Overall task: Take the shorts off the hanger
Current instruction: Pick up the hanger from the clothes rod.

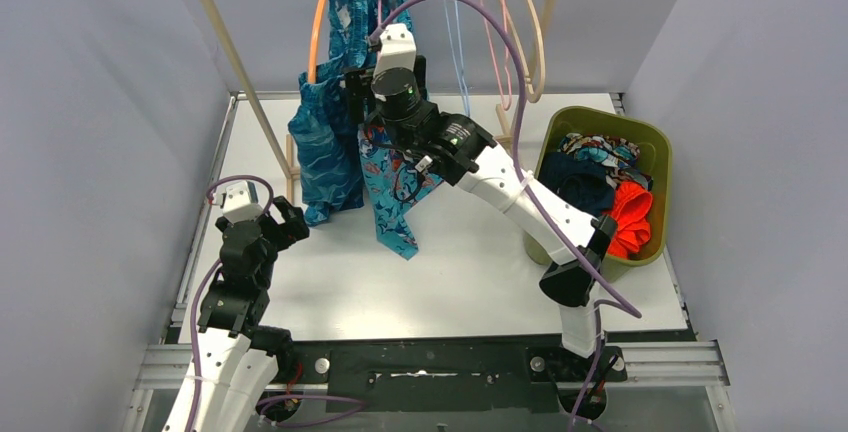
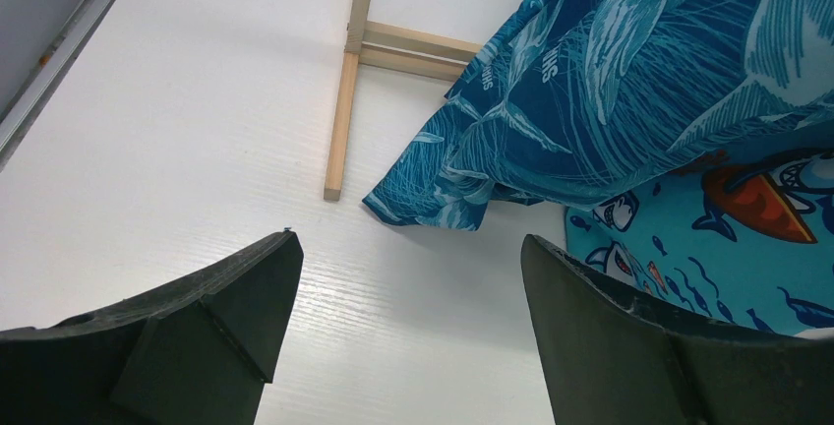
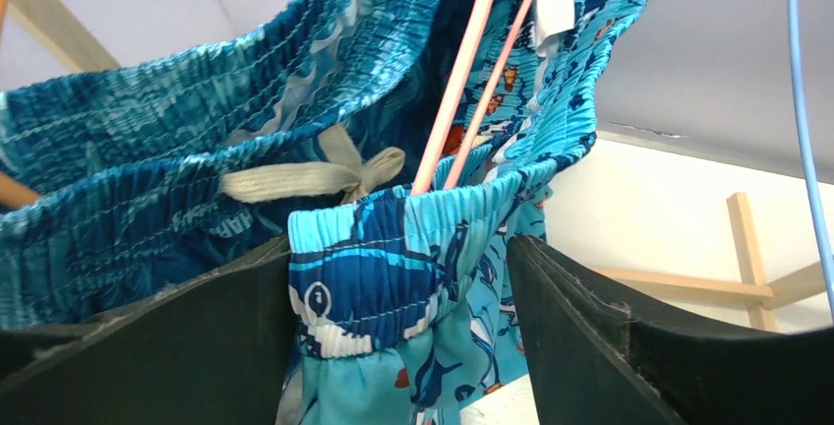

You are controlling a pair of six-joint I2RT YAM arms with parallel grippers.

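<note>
- Plainly, the coming move turned on one relation: the waistband of the turquoise cartoon-print shorts [image 3: 374, 287] lay directly between the fingers of the right gripper [image 3: 398, 248], with the pink hanger [image 3: 462, 71] rising out of that band just above.
- Those shorts hung lengthwise, waistband up and legs down, from the wooden rack [image 1: 240, 62] at the far edge of the surface [image 1: 480, 272], just beside the teal leaf-print shorts [image 1: 325, 142] (these on an orange hanger [image 1: 318, 22]).
- The right gripper's jaws stood apart, straddling the band without clamping it, so it held nothing.
- The right arm was much the nearer, stretched from the near edge toward the far edge with its wrist raised to the waistband.
- The left gripper [image 1: 285, 224] hung low near the left edge, jaws wide and empty, facing the leaf-print hem.
- Other pairs lay in the green bin [image 1: 655, 152] at the right edge.
</note>
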